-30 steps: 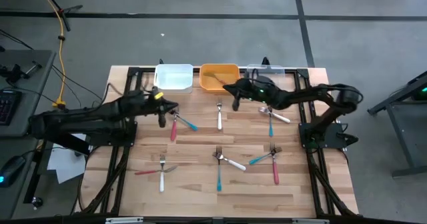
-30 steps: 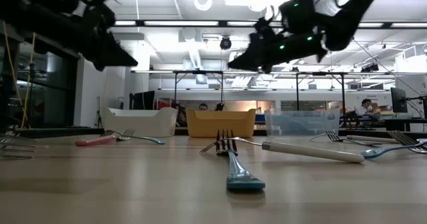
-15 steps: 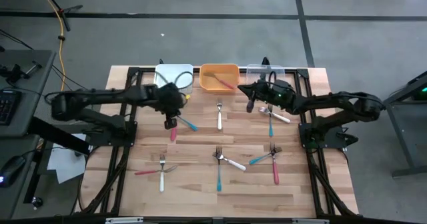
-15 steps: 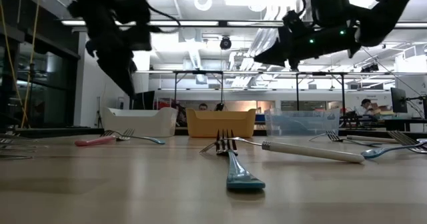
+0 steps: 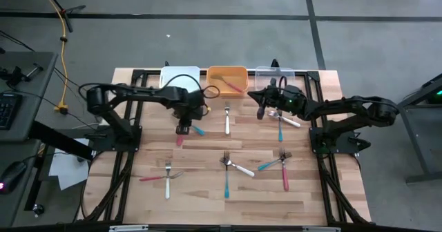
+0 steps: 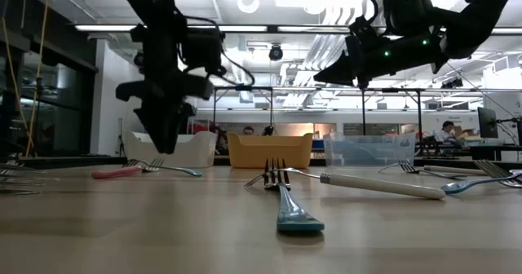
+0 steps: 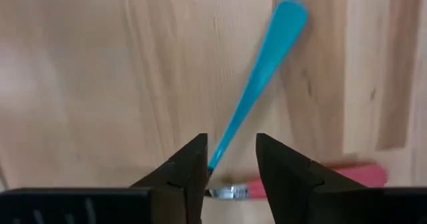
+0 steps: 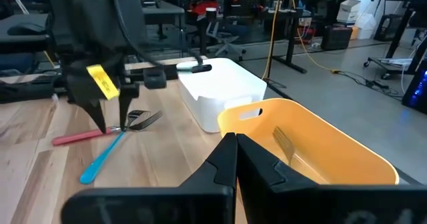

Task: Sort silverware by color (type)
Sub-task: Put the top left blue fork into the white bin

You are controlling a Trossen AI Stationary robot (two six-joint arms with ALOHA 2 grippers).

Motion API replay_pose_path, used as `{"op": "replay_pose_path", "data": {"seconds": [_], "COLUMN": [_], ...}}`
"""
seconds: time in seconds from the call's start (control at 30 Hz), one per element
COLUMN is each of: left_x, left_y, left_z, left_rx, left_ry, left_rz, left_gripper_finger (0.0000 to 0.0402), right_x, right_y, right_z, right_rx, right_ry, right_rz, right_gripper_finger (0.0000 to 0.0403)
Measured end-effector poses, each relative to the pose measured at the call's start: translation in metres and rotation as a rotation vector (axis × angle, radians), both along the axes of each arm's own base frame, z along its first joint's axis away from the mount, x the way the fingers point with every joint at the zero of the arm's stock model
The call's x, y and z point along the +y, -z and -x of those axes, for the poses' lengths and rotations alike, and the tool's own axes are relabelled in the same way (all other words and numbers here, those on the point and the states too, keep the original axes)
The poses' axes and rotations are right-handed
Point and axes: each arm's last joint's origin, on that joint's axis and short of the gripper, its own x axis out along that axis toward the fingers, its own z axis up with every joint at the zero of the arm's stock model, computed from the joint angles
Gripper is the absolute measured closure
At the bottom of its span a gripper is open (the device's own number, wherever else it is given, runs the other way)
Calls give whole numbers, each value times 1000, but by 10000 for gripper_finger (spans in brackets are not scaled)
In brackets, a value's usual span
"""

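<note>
On the desk [image 5: 207,190], the left end effector [image 5: 183,128] points down at the far left, its fingers [image 7: 190,167] parted and holding nothing; they straddle the neck of a blue fork [image 7: 260,84] that lies crossed with a red fork [image 5: 179,138] just beneath. Behind stand the white bin [image 5: 170,75], orange bin [image 5: 226,79] and clear bin [image 5: 276,72]. Other forks [image 5: 228,166] lie scattered over the middle and near desk. To the right, the right end effector [image 5: 261,112] hovers fully closed and empty, in front of the orange and clear bins, just left of a blue fork [image 5: 280,127] and a white one [image 5: 286,119].
</note>
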Motion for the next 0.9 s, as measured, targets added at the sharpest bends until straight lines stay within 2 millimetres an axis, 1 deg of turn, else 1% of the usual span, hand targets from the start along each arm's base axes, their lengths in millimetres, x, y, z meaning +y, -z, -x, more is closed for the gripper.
{"op": "replay_pose_path", "data": {"seconds": [0.2,0.37,0.47,0.6,0.8,0.9], "left_x": [-1,1,2,1,2,1], "left_y": [17,28,32,31,21,16], "left_z": [-2,-6,-8,-8,-6,-4], "left_rx": [95,119,129,127,108,108], "left_ry": [60,75,76,101,168,203], "left_rz": [-25,-61,-71,-78,-156,-166], "left_gripper_finger": [281,283,290,317,386,391], "right_x": [0,0,0,0,0,0], "right_y": [0,0,0,0,0,0], "right_z": [0,0,0,0,0,0], "right_rx": [1,2,4,5,6,6], "right_ry": [0,0,-1,-2,-2,-1], "right_rz": [3,4,11,12,12,13], "right_gripper_finger": [403,403,403,403,403,403]}}
